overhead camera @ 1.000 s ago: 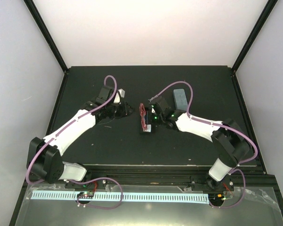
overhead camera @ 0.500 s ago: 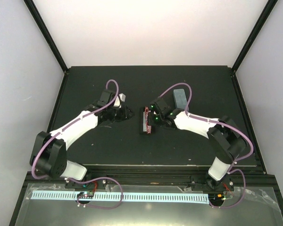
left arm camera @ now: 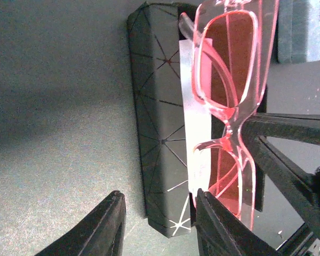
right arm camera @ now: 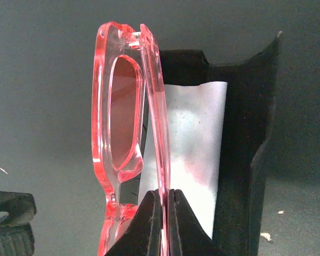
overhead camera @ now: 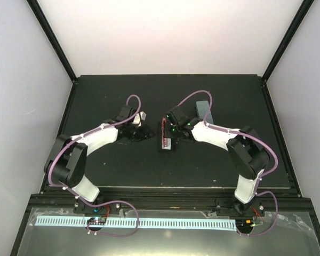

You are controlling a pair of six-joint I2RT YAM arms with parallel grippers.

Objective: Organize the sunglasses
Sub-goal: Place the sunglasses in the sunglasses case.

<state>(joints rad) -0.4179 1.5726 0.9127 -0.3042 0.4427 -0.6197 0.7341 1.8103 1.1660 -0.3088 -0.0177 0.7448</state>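
**Right gripper** (right arm camera: 164,194): clenched on the pair of sunglasses (right arm camera: 129,122), which has a translucent red frame and red-tinted lenses. The two fingers pinch a folded arm of the sunglasses near the bridge, and no gap shows on either side of the plastic. The sunglasses stand on edge. In the right wrist view one lens rises above the fingers, and the arms appear folded against the front.

**Location of the sunglasses:** near the middle of the dark matte table (overhead camera: 122,170), held at the open oblong black case (left arm camera: 154,133), whose shell carries a pattern of thin pale lines. A flat pale cloth (right arm camera: 197,154) lies inside the case, directly behind the frame. Whether the frame touches the cloth or the case wall cannot be told.

**Left gripper** (left arm camera: 160,194): released. Its fingers stand apart with nothing between them. It sits low over the table on the left side of the black case, pointed toward it. In the top view a narrow strip of bare table separates the two.

**Other items:** an oblong pale blue case (overhead camera: 204,111) lies farther back on the table, beyond the right arm and apart from the black case.
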